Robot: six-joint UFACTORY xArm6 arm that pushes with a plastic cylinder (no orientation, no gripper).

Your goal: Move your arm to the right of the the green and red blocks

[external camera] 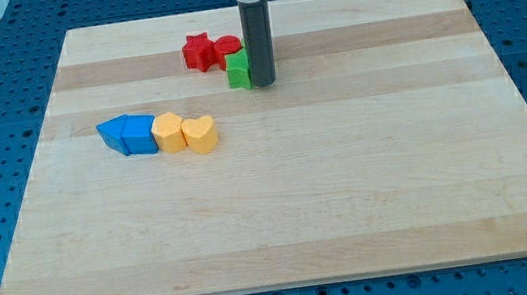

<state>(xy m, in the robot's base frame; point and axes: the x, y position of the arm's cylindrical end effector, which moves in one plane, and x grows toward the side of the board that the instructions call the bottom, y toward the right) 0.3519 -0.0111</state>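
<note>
A red star block (pixel 196 52) and a red round block (pixel 226 48) lie side by side near the view's top, left of centre. A green block (pixel 238 70) sits just below the red round one; part of it is hidden by the rod. My tip (pixel 264 83) rests on the board right against the green block's right side, to the right of the red blocks.
A row of blocks lies lower left of the tip: two blue blocks (pixel 118 133) (pixel 140 135), then a yellow block (pixel 171 132) and a yellow heart-like block (pixel 200 134). They sit on a pale wooden board (pixel 349 187) on a blue perforated table.
</note>
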